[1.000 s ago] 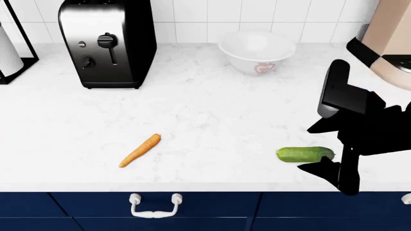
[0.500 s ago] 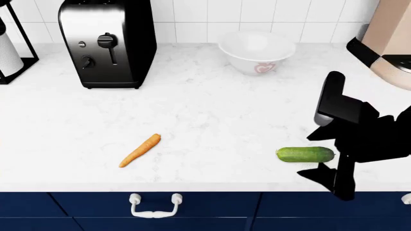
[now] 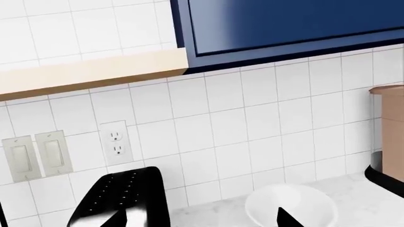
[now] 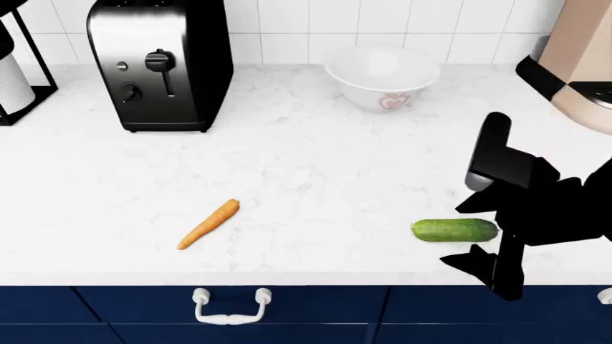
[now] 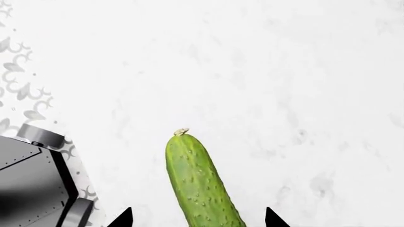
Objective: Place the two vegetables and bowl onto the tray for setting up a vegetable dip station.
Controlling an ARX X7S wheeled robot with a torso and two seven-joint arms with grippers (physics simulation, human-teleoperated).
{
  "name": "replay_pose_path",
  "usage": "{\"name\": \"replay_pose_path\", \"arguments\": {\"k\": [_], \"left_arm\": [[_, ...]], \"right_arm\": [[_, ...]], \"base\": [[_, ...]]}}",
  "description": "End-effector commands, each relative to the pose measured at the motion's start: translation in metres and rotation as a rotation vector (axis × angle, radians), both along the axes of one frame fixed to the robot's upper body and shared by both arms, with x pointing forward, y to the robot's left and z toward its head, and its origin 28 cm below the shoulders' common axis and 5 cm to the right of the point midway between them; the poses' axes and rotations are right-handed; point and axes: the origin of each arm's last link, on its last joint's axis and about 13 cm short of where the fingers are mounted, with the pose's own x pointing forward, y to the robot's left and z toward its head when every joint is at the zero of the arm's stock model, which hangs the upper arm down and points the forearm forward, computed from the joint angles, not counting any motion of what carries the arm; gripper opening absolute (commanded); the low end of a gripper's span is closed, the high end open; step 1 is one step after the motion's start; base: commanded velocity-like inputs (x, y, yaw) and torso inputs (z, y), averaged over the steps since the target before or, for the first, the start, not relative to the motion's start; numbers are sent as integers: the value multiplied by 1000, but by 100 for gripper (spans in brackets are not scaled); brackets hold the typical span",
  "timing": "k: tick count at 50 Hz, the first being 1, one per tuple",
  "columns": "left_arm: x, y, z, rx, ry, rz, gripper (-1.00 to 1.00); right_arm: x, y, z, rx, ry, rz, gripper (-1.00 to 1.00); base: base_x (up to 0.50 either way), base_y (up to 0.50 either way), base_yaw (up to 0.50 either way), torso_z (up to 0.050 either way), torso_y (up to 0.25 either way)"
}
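The bumpy green cucumber [image 4: 435, 230] lies near the counter's front edge, to the right. My right gripper [image 4: 451, 234] hovers over it, open. In the right wrist view the cucumber [image 5: 198, 184] runs between the two spread fingertips of that gripper [image 5: 197, 221] and nothing closes on it. The orange carrot [image 4: 208, 223] lies apart at centre-left. The white bowl [image 4: 383, 77] with its red-pink mark stands empty at the back by the wall. My left gripper [image 3: 200, 222] is raised and open, empty, facing the tiled wall above the bowl [image 3: 290, 208]. The tray is out of view.
A black and chrome toaster [image 4: 158, 61] stands at the back left, beside a paper towel holder [image 4: 14, 72]. A beige appliance [image 4: 578, 57] fills the back right corner. The counter's front edge [image 4: 287, 278] runs just below the cucumber.
My right gripper has shifted slightly toward the counter's front edge over the cucumber. Cucumber, carrot and bowl have not moved.
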Motion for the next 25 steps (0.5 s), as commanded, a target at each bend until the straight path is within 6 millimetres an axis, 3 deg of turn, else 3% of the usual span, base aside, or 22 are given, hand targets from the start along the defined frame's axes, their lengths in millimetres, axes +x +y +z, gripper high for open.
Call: {"name": "replay_pose_path", "arguments": {"k": [1, 12, 13, 25], "left_arm": [[0, 0, 0, 1, 0, -2, 100], [-1, 0, 0, 1, -1, -3, 100], [-1, 0, 0, 2, -1, -2, 100], [-1, -1, -1, 3, 1, -3, 100]], "right_arm": [[2, -2, -12, -16, 16, -21, 100], [0, -4, -17, -11, 28, -40, 100], [0, -5, -17, -5, 24, -46, -100], [0, -4, -12, -9, 3, -48, -100]], "base": [[0, 0, 0, 0, 0], [0, 0, 0, 0, 0], [0, 0, 0, 0, 0], [0, 0, 0, 0, 0]]}}
